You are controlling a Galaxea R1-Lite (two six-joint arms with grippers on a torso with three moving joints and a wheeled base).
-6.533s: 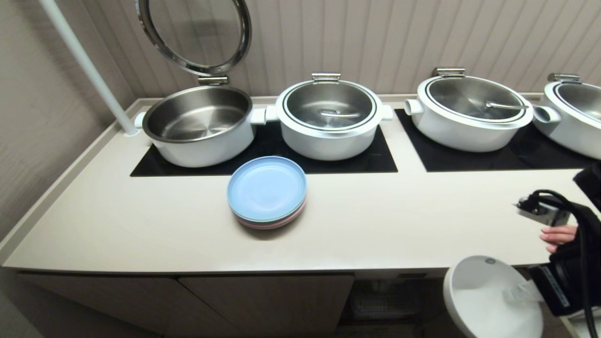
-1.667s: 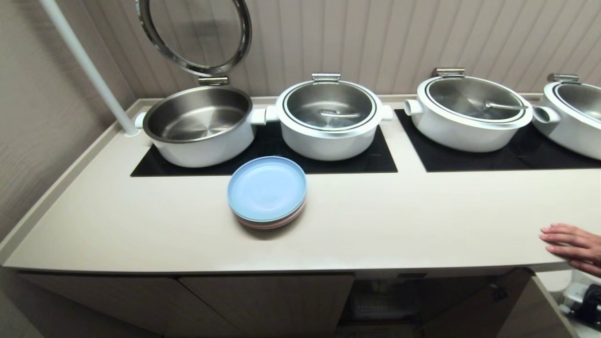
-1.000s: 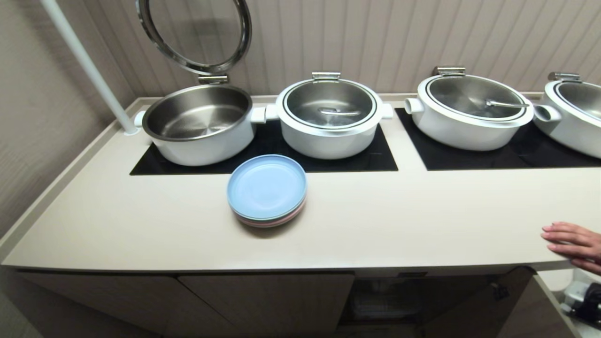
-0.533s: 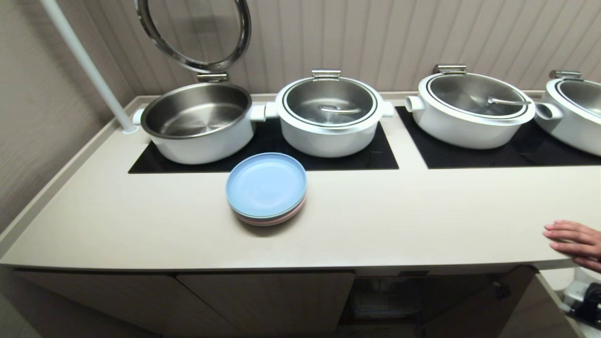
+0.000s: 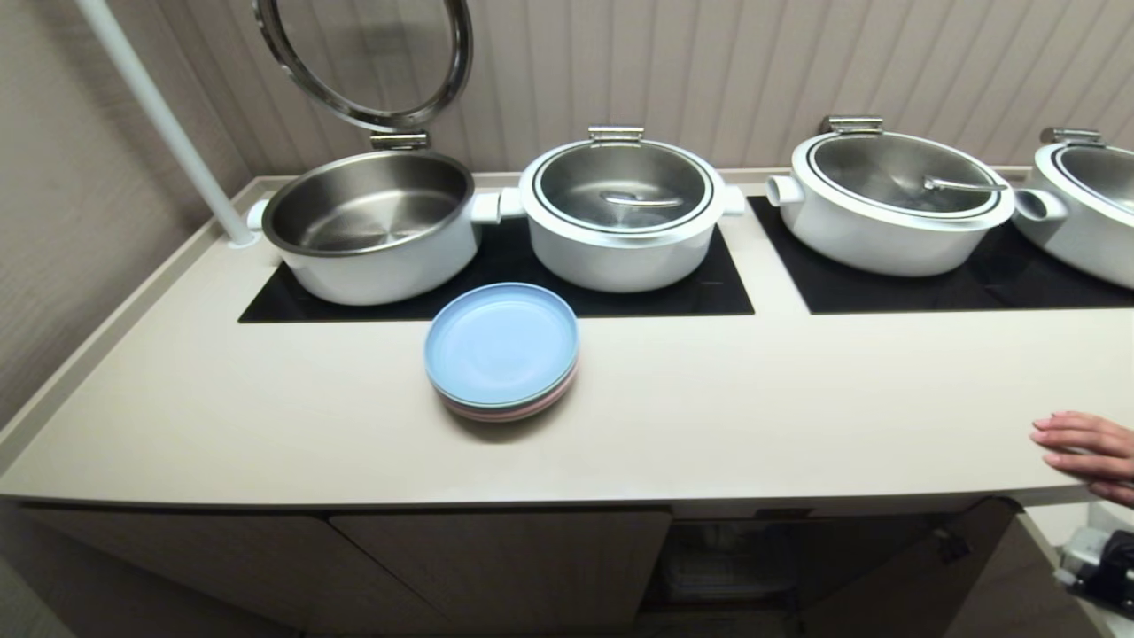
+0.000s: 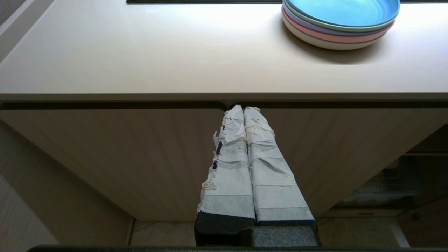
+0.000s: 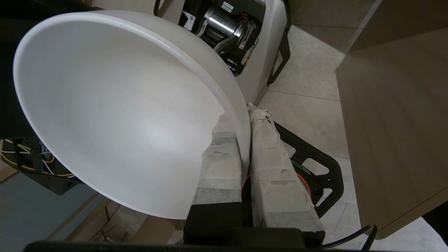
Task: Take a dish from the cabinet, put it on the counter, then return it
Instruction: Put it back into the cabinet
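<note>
The dish point(image 7: 115, 105), a plain white bowl, hangs tilted over the tiled floor, with my right gripper point(image 7: 247, 112) shut on its rim, one taped finger inside and one outside. It does not show in the head view. The cabinet point(image 5: 496, 558) stands under the counter point(image 5: 709, 416); its left doors are closed and its right compartment point(image 5: 726, 567) is open. My left gripper point(image 6: 244, 110) is shut and empty, held in front of the closed cabinet doors point(image 6: 105, 157) just below the counter's edge point(image 6: 140, 94).
A stack of blue and pink plates point(image 5: 501, 350) lies mid-counter. Several white pots point(image 5: 620, 213) sit on the black panels point(image 5: 957, 288) behind. A person's hand point(image 5: 1085, 447) rests on the counter's right end. The open cabinet door point(image 7: 395, 122) stands beside the dish.
The whole head picture has shifted a little as the camera sinks. The dish and right gripper, seen at the lower right earlier, have left the head view. The person's hand stays.
</note>
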